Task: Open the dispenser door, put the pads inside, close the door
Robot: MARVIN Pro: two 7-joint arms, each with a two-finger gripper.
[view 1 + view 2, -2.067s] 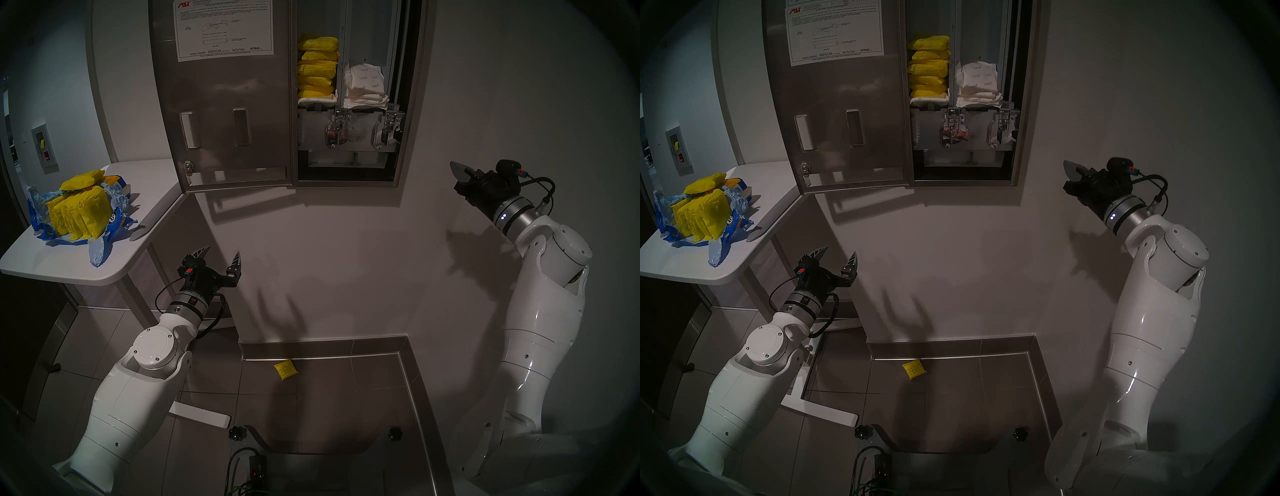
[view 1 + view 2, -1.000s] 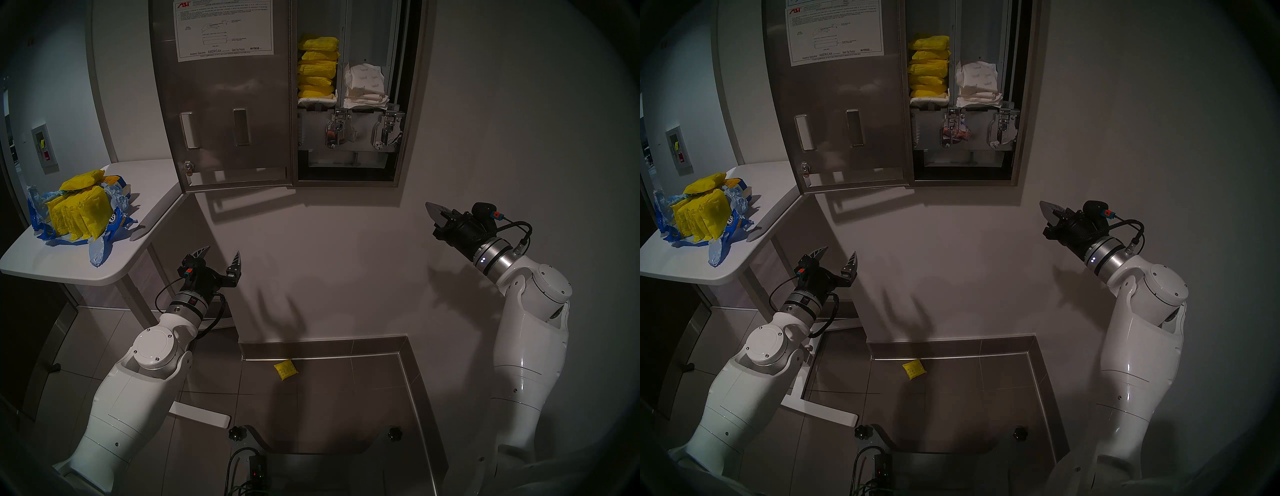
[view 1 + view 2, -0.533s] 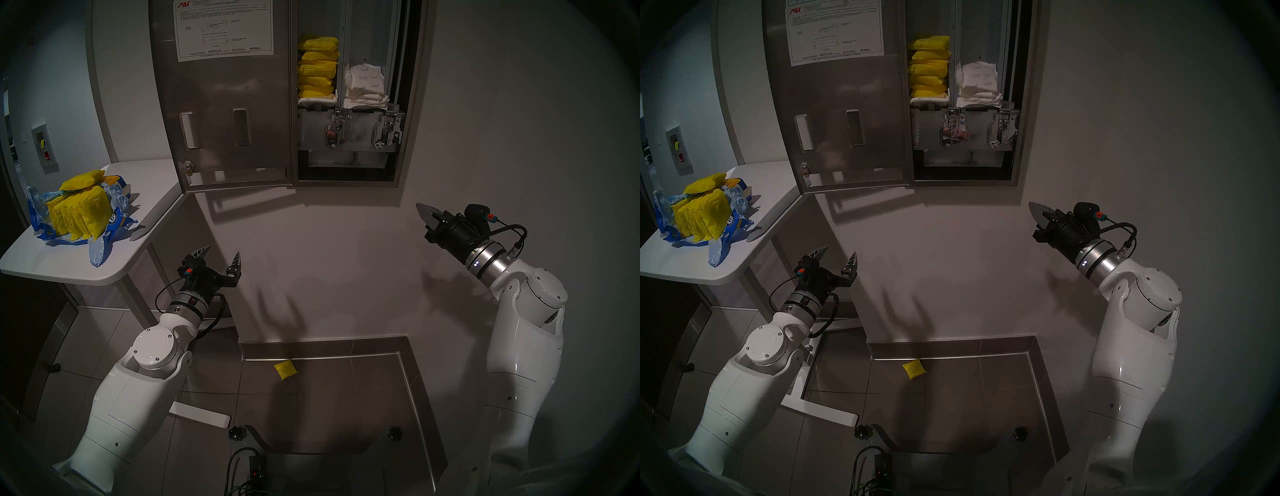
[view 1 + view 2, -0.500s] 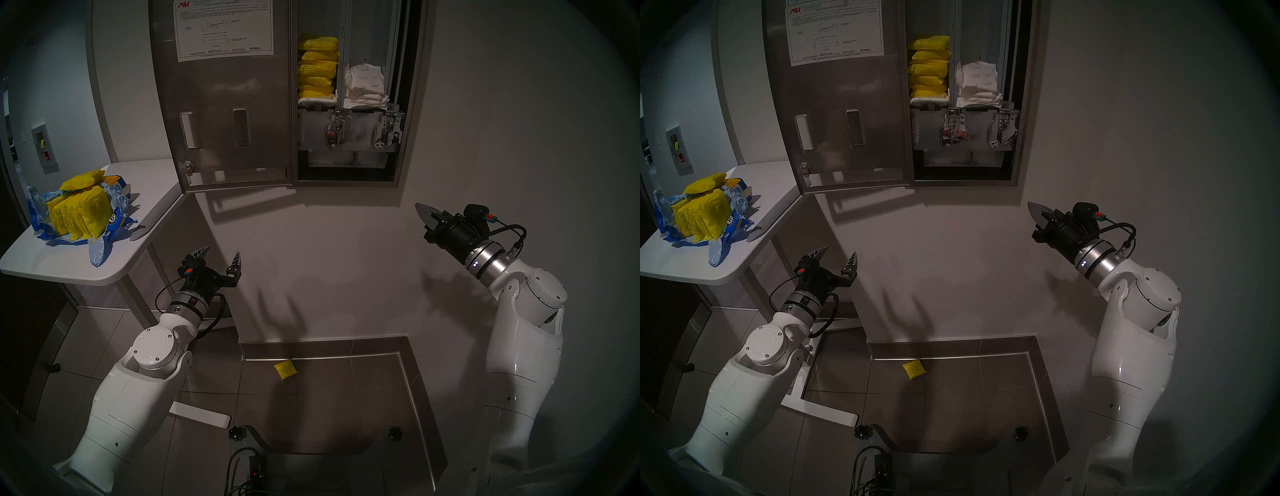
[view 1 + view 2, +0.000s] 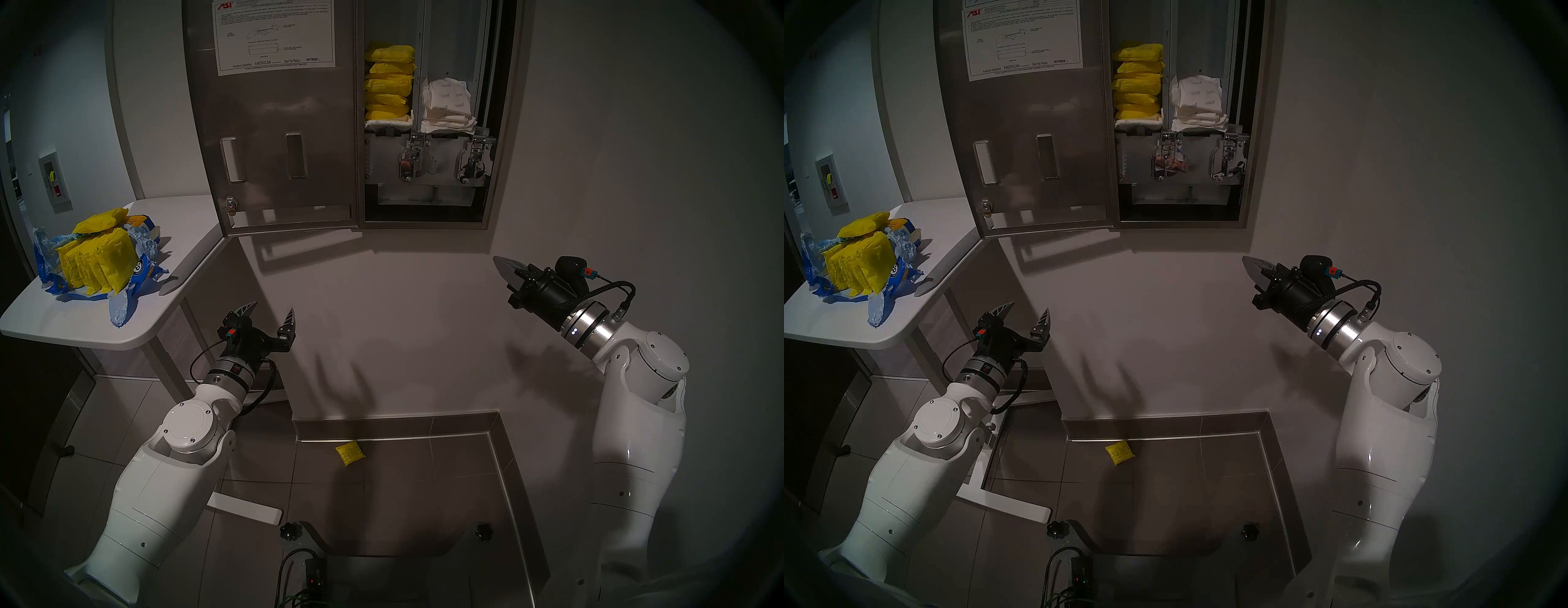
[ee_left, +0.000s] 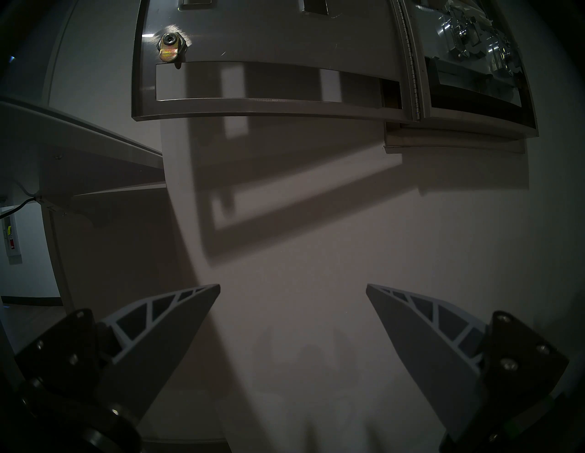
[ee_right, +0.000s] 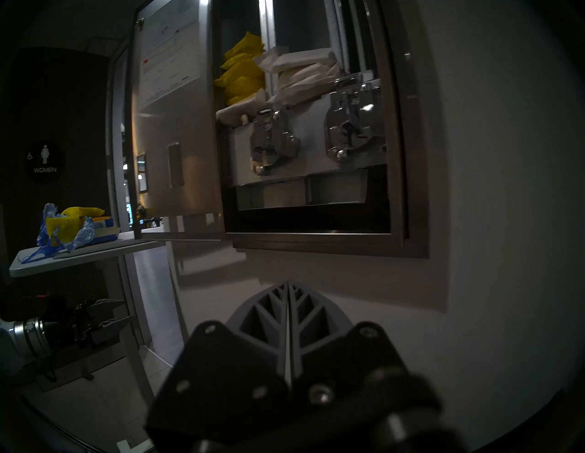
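- My right gripper (image 5: 500,265) sits at the right of the head view, its two fingers pressed flat together with nothing between them; the right wrist view shows them meeting in one seam (image 7: 288,303).
- It hangs in open air below the lower right corner of the dispenser cabinet (image 5: 505,127), apart from the wall and the cabinet frame.
- My left gripper (image 5: 271,312) is at lower centre left of the head view, jaws spread wide and empty; in the left wrist view both fingers (image 6: 177,316) frame bare wall.
- It is below the dispenser door (image 5: 275,127), clear of its bottom edge.
- The door stands swung wide open to the left at the top of the frame, its instruction sheet (image 5: 273,36) facing me.
- Inside, the pads (image 5: 388,83) in yellow wrappers are stacked in the left column, on a white pad; white-wrapped pads (image 5: 447,106) fill the right column.
- More yellow pads sit in a torn blue bag (image 5: 140,271) on the white table (image 5: 85,331) at left.
- One yellow pad (image 5: 350,454) lies on the floor tiles near the baseboard, at lower centre.
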